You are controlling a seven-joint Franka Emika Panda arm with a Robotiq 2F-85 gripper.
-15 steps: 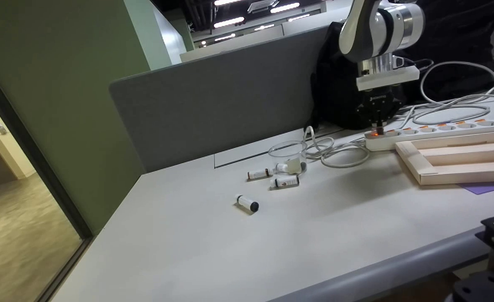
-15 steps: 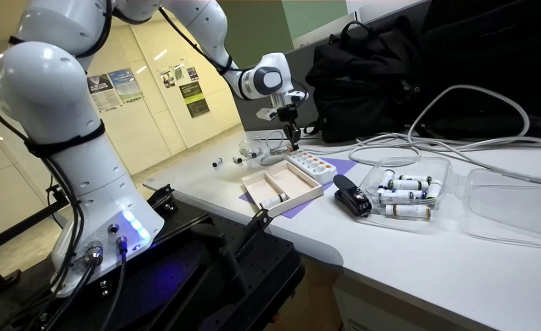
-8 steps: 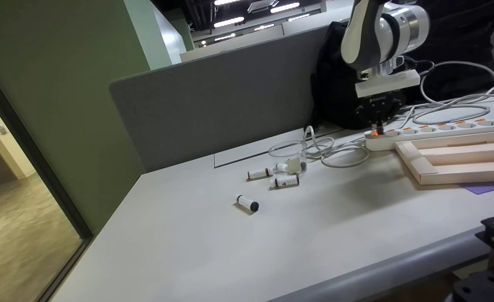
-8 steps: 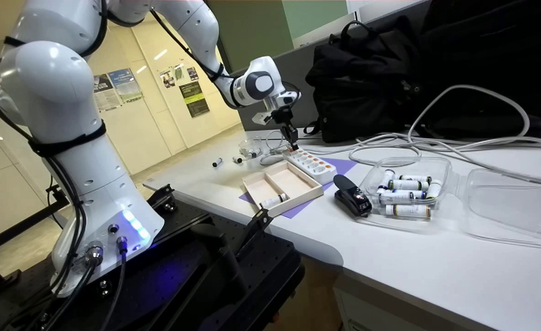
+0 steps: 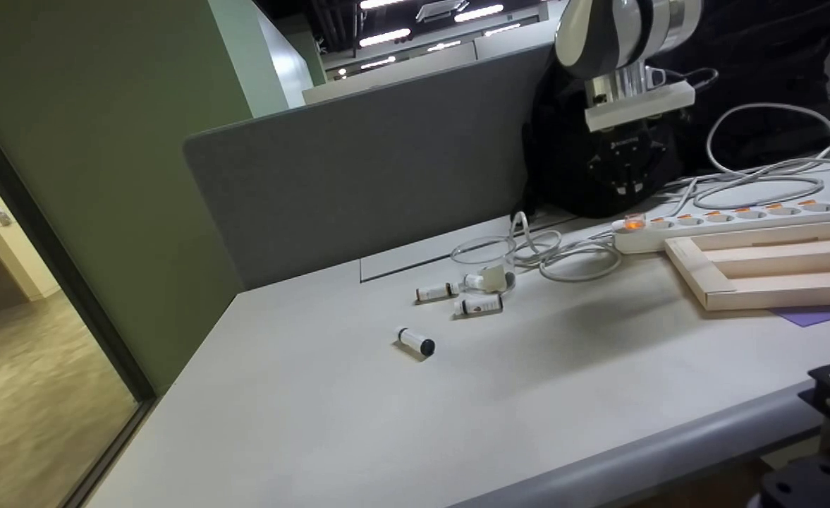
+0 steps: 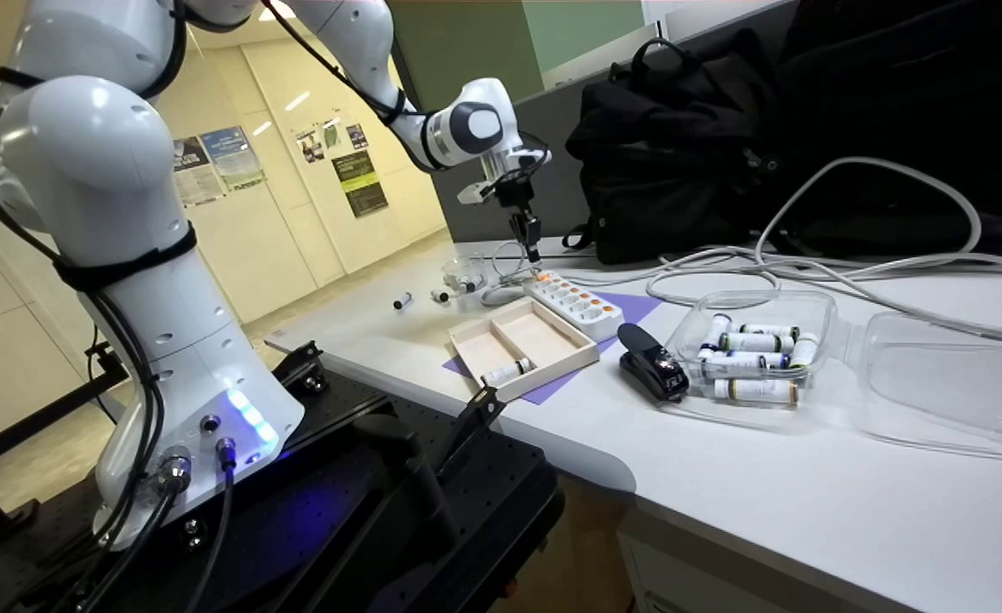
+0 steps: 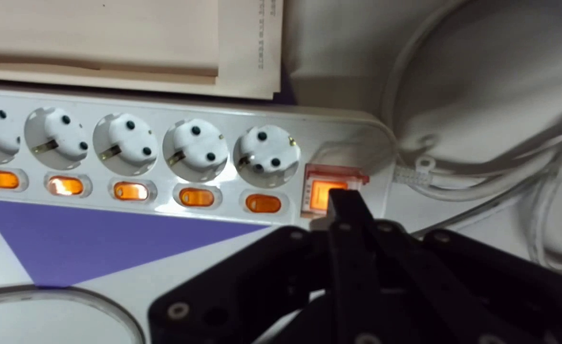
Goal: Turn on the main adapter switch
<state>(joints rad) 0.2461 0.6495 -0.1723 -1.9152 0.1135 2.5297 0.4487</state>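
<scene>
The adapter is a long white power strip (image 5: 647, 241) lying on the table; it also shows in an exterior view (image 6: 600, 323) and the wrist view (image 7: 357, 136). The main adapter switch (image 7: 323, 193) is at the cable end under a clear frame with a red edge. It glows bright orange and shows lit in both exterior views (image 5: 634, 222) (image 6: 542, 277). My gripper (image 5: 629, 189) is shut and empty, its fingertips a little above the switch and apart from it. In the wrist view the fingertips (image 7: 350, 197) hide the right part of the switch.
A pale wooden tray (image 6: 466, 349) lies along the strip on a purple sheet (image 6: 637, 304). White cable (image 5: 584, 276) coils at the switch end. Small white cylinders (image 5: 416, 342) lie nearby. A black backpack (image 6: 671, 153) stands behind. A stapler (image 6: 652, 362) and clear box (image 6: 824, 306) are beyond.
My gripper was down at the switch in the earlier frames and tilted slightly between them. It has now risen off the switch, and the glowing switch is uncovered. The strip has not moved.
</scene>
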